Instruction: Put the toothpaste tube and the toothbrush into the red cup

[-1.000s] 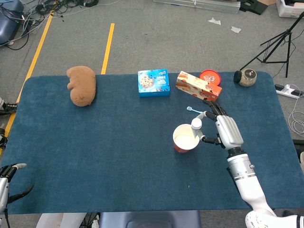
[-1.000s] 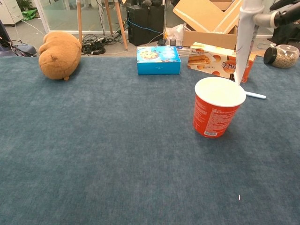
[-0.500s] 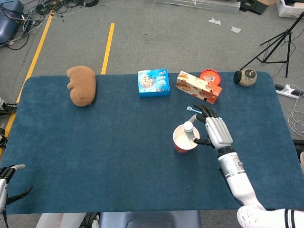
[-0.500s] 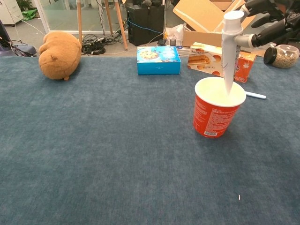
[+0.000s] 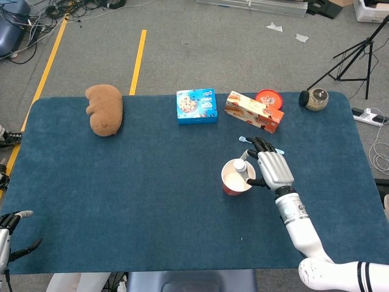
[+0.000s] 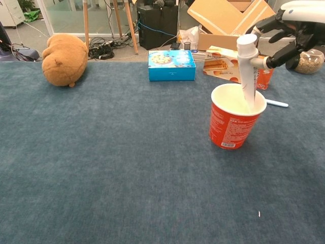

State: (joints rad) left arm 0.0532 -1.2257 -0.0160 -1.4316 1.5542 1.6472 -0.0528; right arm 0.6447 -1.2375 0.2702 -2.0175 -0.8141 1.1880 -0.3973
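The right hand (image 6: 284,38) pinches the tube (image 6: 247,71) upright, cap up, its lower end inside the cup (image 6: 235,122). Releasing only once the tube rests on the cup's bottom or wall should keep the cup from tipping. The brush (image 5: 260,144) lies on the surface behind the cup. Only the head view shows the left hand (image 5: 11,234), fingers apart and empty, at the near edge.
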